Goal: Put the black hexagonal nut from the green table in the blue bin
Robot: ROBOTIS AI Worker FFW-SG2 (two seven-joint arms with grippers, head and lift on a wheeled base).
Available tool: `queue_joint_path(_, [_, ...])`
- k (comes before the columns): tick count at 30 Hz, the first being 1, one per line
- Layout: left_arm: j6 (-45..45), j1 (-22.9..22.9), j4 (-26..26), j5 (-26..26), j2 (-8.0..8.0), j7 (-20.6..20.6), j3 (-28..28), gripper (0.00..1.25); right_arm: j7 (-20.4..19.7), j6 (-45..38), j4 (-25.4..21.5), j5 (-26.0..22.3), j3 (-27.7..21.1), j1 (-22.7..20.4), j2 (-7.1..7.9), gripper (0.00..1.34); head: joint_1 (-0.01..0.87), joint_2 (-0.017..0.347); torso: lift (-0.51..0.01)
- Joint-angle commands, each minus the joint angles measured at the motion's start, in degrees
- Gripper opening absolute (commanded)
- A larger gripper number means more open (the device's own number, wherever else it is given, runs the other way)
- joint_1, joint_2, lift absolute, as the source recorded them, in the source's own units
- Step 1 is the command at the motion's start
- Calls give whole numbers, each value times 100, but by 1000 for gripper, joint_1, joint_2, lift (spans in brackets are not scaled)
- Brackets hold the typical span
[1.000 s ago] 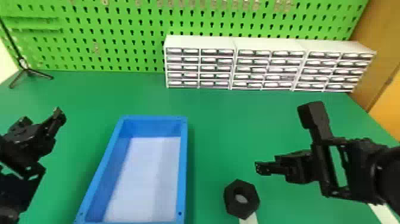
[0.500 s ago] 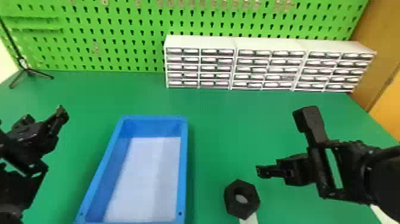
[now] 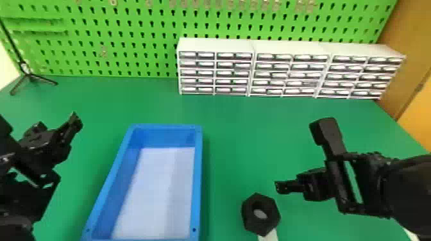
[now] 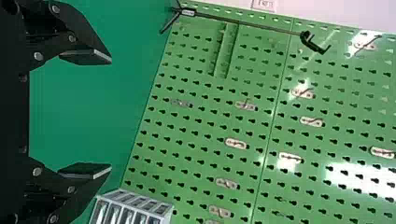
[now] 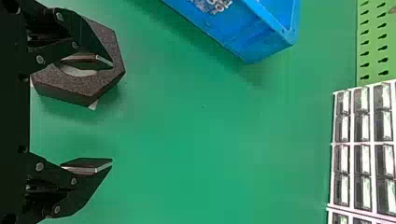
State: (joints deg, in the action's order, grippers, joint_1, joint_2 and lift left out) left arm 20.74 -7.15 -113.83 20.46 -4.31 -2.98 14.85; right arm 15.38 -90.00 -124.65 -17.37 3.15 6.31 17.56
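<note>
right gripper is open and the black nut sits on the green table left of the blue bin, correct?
Wrong side: the head view shows the black nut right of the blue bin. It does sit on the green table, and the right gripper is open.

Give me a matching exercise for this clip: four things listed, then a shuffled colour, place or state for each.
1. black hexagonal nut
2. blue bin
3. drawer units
4. right gripper

A. white, standing in a row
B. jaws apart
C. lying flat, a hole through its middle
D. pale-bottomed, left of the nut

Pairs: 1-C, 2-D, 3-A, 4-B
</note>
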Motion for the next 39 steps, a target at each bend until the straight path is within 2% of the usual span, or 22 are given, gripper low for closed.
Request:
queue_joint_path(1, [0, 21, 37, 2, 0, -1, -44, 815, 0, -8, 117, 137, 125, 72, -15, 821, 692, 8, -97])
queue_joint_path(19, [0, 144, 151, 2, 0, -1, -185, 815, 0, -8, 741, 102, 626, 423, -51, 821, 692, 8, -97])
queue_joint_path(27, [0, 153, 168, 2, 0, -1, -220, 815, 0, -8, 890, -4, 907, 564, 20, 821, 692, 8, -97])
queue_joint_path(39, [0, 162, 177, 2, 0, -1, -229, 815, 0, -8, 1004, -127, 986, 625, 108, 821, 692, 8, -97])
